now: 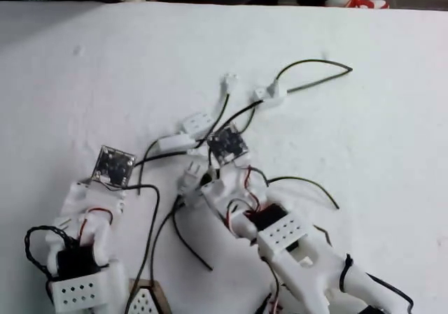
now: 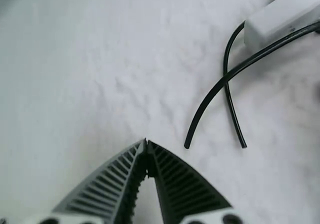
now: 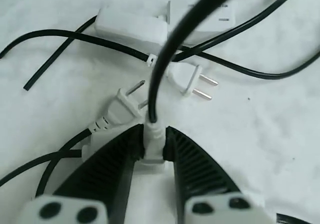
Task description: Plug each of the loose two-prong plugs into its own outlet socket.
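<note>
The right pincer (image 3: 154,130) is pinching a white plug (image 3: 153,150) by its body, with the black cord rising out of it and the prongs hidden. The long white plastic outlet block (image 3: 132,24) lies just beyond on the far side, its long axis crosswise to the pincer's reach. A second white plug (image 3: 122,107) and a third white plug (image 3: 182,79) lie between them. The left pincer (image 2: 146,149), pressed together on nothing, hangs over the white counter (image 1: 364,153) farther left, so the right arm is nearer.

Two plugs (image 3: 119,109) lie side by side on the table (image 3: 260,134), just beside the outlet sockets (image 3: 132,24)
</note>
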